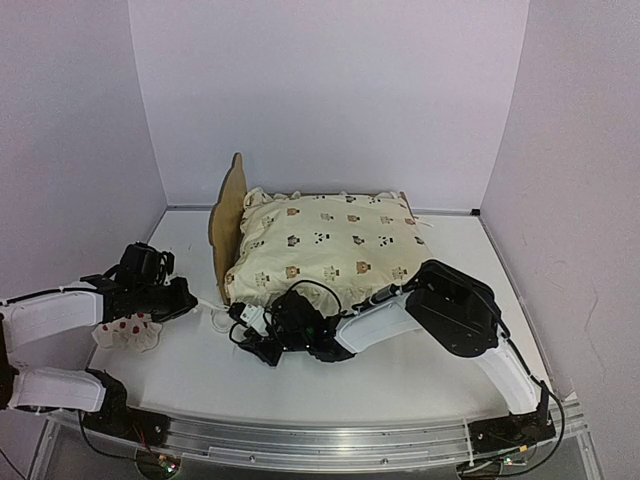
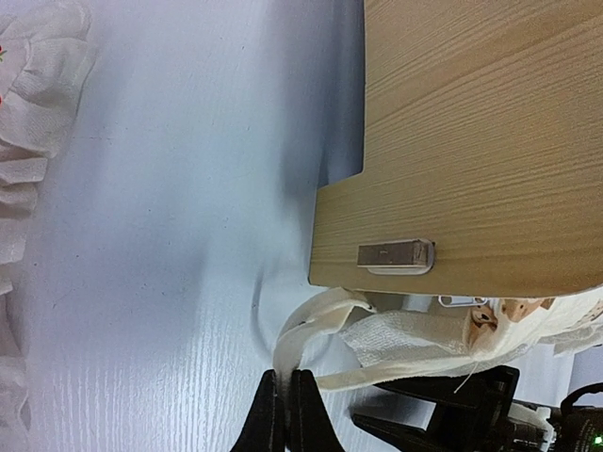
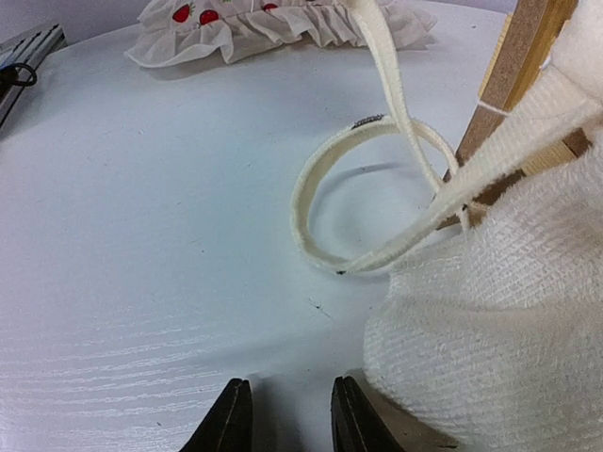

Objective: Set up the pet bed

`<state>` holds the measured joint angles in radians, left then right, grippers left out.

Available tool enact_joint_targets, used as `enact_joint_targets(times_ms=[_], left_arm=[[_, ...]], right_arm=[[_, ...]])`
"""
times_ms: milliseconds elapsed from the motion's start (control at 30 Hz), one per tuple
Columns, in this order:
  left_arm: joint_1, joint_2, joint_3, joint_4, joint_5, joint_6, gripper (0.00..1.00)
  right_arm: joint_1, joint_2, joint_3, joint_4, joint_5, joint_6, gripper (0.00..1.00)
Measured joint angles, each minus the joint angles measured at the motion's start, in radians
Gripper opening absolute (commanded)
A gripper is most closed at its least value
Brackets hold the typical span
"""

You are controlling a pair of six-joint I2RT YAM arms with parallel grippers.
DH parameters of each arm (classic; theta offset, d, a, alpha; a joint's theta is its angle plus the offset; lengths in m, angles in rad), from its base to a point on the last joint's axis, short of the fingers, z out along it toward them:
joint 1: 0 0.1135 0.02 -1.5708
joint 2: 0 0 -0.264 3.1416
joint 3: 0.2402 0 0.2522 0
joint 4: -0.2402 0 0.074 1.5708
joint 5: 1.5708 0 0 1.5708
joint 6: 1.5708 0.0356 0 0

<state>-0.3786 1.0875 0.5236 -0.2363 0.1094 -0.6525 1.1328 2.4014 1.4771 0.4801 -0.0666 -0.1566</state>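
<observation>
Only the left wrist view shows a metal bracket (image 2: 396,255) on the plywood pet bed (image 2: 471,122); left jaws closed, right jaws parted, empty.

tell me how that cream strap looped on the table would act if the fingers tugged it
Probably floppy: the cream strap lies in a slack loop on the table, raised only where the shut left fingers seem to pinch it. Likely very light, being thin flat webbing. Pulling may drag the cushion, since it runs into it.
</observation>
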Motion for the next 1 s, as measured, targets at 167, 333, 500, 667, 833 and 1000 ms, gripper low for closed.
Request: enact_joint_targets(times_ms=[167,333,500,667,833,1000], left_arm=[[0.0,0.006,0.0,0.0,0.001,0.0,0.0],[0.0,0.006,0.0,0.0,0.001,0.0,0.0],[0.0,0.006,0.0,0.0,0.0,0.001,0.0],[0.0,0.008,0.0,0.0,0.0,0.002,0.0],[0.0,0.012,0.003,-0.003,0.0,0.002,0.0],[0.0,0.012,0.018,-0.009,0.0,0.003,0.0]], right_arm=[[0.0,0.006,0.028,-0.003,0.025,0.0,0.33],[0.0,0.088,0.193,0.006,0.131,-0.007,0.33],[-0.006,0.143,0.247,0.006,0.212,-0.043,0.34],[-0.026,0.141,0.202,0.034,0.228,-0.072,0.41],[-0.039,0.127,0.176,0.052,0.241,-0.112,0.51],[-0.038,0.127,0.176,0.059,0.27,-0.158,0.56]])
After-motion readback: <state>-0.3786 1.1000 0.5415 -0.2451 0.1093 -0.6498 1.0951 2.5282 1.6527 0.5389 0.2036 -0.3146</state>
